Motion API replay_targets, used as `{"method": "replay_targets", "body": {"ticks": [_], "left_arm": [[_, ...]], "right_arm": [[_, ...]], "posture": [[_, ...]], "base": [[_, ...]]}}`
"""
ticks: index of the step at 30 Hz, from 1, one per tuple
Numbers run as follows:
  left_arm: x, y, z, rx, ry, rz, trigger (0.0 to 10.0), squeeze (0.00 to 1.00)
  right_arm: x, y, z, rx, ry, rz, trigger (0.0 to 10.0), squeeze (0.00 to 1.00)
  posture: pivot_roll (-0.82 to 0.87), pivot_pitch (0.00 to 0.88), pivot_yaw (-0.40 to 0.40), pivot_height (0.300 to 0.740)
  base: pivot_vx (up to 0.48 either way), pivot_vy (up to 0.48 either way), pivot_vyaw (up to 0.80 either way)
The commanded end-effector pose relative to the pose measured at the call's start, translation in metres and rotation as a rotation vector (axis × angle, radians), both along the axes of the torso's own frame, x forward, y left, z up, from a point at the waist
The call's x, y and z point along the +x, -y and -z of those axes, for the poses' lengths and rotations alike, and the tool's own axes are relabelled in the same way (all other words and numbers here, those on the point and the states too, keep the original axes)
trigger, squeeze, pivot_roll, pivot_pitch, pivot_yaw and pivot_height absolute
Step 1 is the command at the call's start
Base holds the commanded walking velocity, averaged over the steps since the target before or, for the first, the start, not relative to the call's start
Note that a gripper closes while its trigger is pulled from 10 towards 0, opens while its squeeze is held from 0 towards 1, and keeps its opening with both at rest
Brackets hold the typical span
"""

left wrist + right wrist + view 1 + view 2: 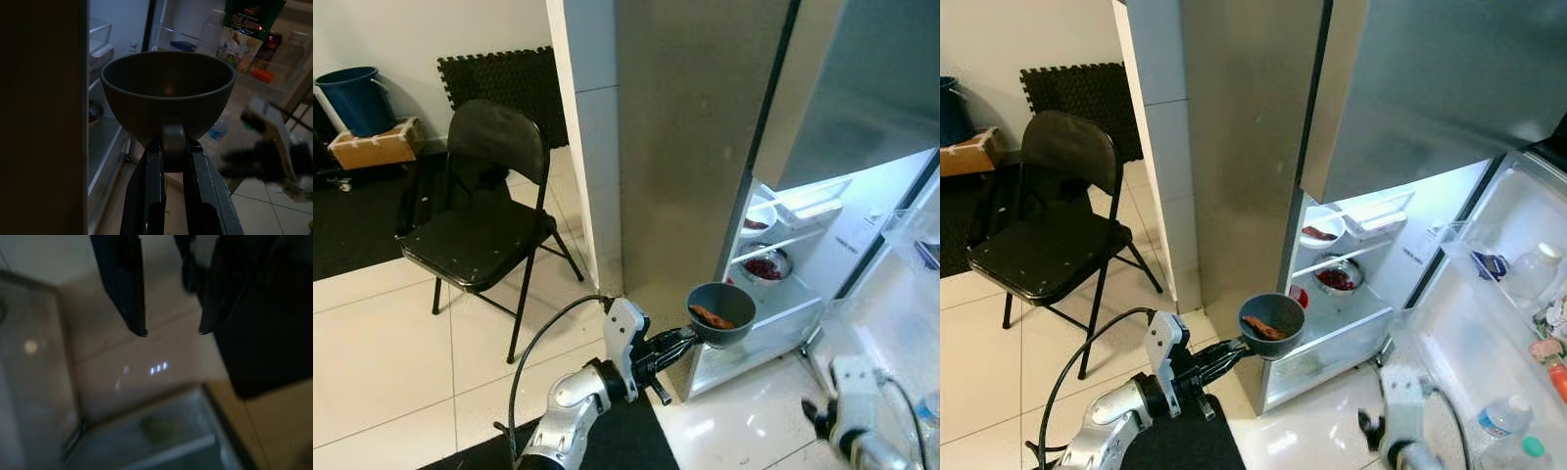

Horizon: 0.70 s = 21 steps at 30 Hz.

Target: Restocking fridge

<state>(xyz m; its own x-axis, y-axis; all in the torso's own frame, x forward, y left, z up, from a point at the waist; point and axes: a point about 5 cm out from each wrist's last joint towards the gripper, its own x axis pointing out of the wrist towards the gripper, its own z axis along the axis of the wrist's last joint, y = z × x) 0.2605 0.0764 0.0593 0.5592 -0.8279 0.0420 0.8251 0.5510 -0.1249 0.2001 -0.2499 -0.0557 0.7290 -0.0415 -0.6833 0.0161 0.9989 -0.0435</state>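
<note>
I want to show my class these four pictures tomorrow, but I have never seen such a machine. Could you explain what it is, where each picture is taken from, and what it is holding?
This is a household robot with two silver arms, each ending in a claw of two long black fingers. The two wide pictures come from a pair of cameras on its head, looking down and forward. The two darker pictures come from cameras on its wrists, looking along the fingers.

The left claw is shut on a small dark bowl with a piece of reddish-brown food in it, held up in front of an open fridge. Bowls of food already sit on the fridge shelves, and bottles stand in the open door. The right claw hangs low over the tiled floor, open and holding nothing. A black folding chair stands off to the robot's left.
</note>
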Motion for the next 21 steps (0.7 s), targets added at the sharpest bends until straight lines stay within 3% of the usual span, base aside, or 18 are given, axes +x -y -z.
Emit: {"method": "replay_targets", "body": {"ticks": [1, 2, 4, 14, 18, 21], "left_arm": [[0.0, 0.006, -0.001, -0.005, 0.0, 0.019, 10.0, 0.0], [-0.001, 0.006, -0.001, -0.011, -0.002, 0.026, 10.0, 0.0], [-0.001, 0.005, -0.001, -0.014, -0.004, 0.031, 10.0, 0.0], [-0.001, 0.007, -0.001, -0.019, -0.004, 0.035, 10.0, 0.0], [-0.001, 0.007, -0.002, -0.023, -0.005, 0.04, 10.0, 0.0], [-0.001, 0.008, -0.003, -0.027, -0.005, 0.041, 10.0, 0.0]], "right_arm": [[-0.005, -0.002, 0.004, 0.003, -0.026, 0.001, 3.9, 0.0], [-0.006, -0.003, 0.005, 0.011, -0.033, -0.004, 10.0, 0.0], [-0.007, -0.004, 0.006, 0.015, -0.04, -0.011, 10.0, 0.0], [-0.002, -0.011, 0.004, 0.023, -0.028, -0.047, 10.0, 0.0], [0.006, -0.013, 0.0, 0.043, 0.006, -0.065, 10.0, 0.0], [0.022, -0.019, -0.011, 0.114, 0.081, -0.103, 10.0, 0.0]], "posture": [[-0.01, 0.0, -0.013, 0.74], [-0.01, 0.0, -0.013, 0.74], [-0.01, 0.0, -0.013, 0.74], [0.0, 0.0, -0.014, 0.74], [-0.01, 0.0, -0.012, 0.74], [-0.01, 0.0, -0.01, 0.74]], "base": [[0.0, 0.0, 0.0], [0.0, 0.0, 0.0], [0.0, 0.0, 0.0], [0.0, -0.408, 0.0], [0.24, -0.412, 0.0], [0.0, -0.419, 0.0]]}}
